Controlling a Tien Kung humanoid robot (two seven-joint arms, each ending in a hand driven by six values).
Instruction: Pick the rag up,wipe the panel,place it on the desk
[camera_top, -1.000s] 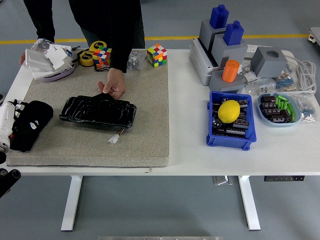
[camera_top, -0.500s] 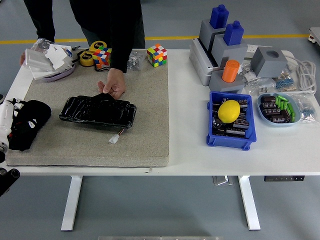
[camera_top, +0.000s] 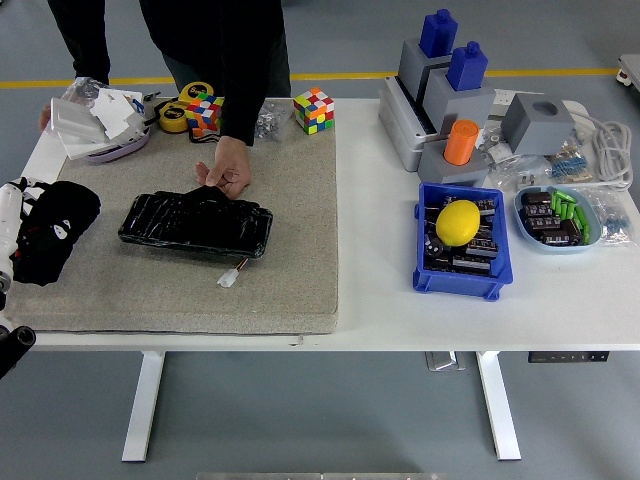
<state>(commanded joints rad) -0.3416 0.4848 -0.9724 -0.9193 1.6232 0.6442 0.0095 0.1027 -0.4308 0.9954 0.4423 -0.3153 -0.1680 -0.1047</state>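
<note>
Black crumpled cloth rag (camera_top: 55, 232) is held up over the left edge of the beige felt mat (camera_top: 290, 200) on the white counter (camera_top: 380, 300), the left robot hand (camera_top: 22, 235) closed around it. A person's hand (camera_top: 228, 166) touches the far edge of the glossy black rectangular panel (camera_top: 196, 223) mid-mat.

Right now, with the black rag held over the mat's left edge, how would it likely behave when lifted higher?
The black rag hangs bunched and rumpled in the left robot hand, so it is probably soft and floppy and would droop. It looks like thin cloth, likely light. On the coarse mat it would probably drag rather than slide.
</note>
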